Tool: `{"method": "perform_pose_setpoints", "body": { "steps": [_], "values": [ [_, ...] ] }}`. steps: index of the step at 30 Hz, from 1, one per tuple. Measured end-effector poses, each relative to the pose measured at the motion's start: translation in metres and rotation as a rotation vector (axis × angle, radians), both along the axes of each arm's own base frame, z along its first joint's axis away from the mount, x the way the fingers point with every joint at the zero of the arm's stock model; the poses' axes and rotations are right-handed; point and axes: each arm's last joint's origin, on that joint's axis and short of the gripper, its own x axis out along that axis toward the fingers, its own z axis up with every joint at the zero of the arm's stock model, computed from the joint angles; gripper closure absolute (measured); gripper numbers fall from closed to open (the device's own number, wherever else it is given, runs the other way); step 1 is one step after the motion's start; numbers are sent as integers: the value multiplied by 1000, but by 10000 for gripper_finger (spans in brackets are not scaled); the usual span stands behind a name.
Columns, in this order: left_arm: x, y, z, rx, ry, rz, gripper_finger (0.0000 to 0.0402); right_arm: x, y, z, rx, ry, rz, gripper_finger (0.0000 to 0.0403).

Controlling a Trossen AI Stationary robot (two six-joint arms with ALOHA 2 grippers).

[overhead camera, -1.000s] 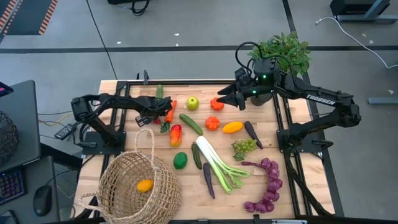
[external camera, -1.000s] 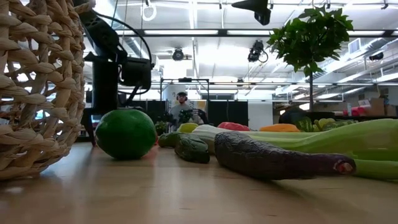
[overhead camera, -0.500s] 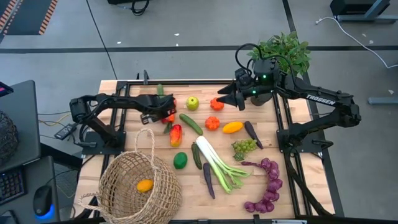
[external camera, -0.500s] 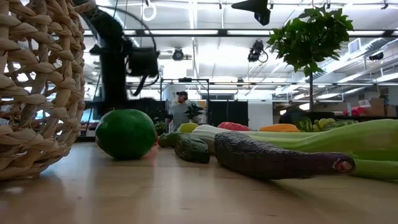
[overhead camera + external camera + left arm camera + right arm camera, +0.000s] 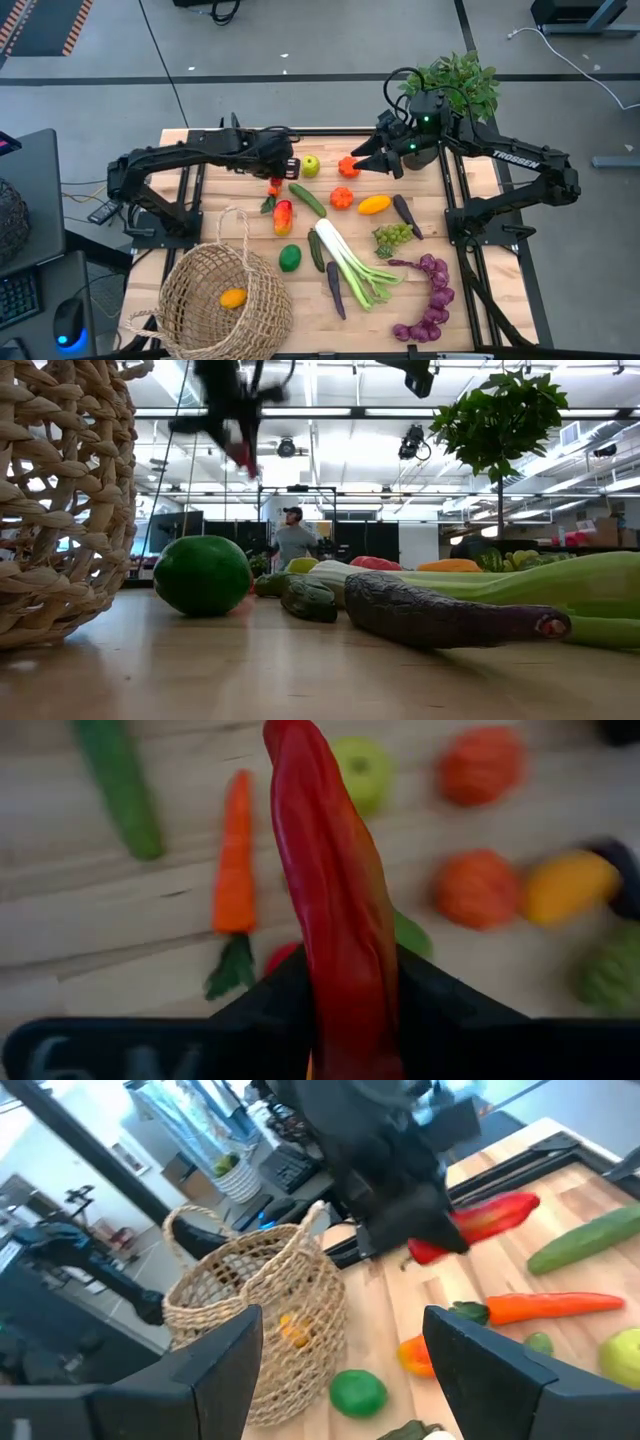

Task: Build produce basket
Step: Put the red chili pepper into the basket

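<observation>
Left hand [image 5: 340, 1020] clamps a red pepper [image 5: 335, 910], seemingly lifted above the table [image 5: 100, 910].

Produce [image 5: 345, 262] right of basket [image 5: 220, 295], plant [image 5: 455, 78] behind

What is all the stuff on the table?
basket: 1, tan, near left corner, an orange fruit inside
red pepper: 1, held above the table
carrot: 1, orange, far left
cucumbers: 2, green, middle
apple: 1, yellow-green, far middle
leek: 1, white-green, middle
red onions: 1 string, near right
green grapes: 1 bunch, right
plant: 1, green, beyond the far right corner
person: 1, far in the room
left gripper: shut on red pepper
right gripper: open, far right
</observation>
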Motion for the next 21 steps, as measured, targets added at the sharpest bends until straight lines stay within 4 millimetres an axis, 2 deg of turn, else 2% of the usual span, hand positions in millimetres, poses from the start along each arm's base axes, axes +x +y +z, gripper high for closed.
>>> {"method": "perform_pose_setpoints", "body": {
  "steps": [5, 10, 15, 21],
  "values": [
    [-5, -31, 57, 50, -56, -216, 297, -4, -2, 2, -18, -20, 34, 123],
    [-21, -64, 91, 8, -75, -345, 294, -9, -5, 5, -25, -40, 51, 123],
    [-37, -99, 109, -81, -84, -511, 293, -14, -6, 8, -42, -58, 64, 123],
    [-49, -147, 114, -210, -94, -763, 292, -16, -5, 10, -56, -72, 68, 123]
  ]
}}
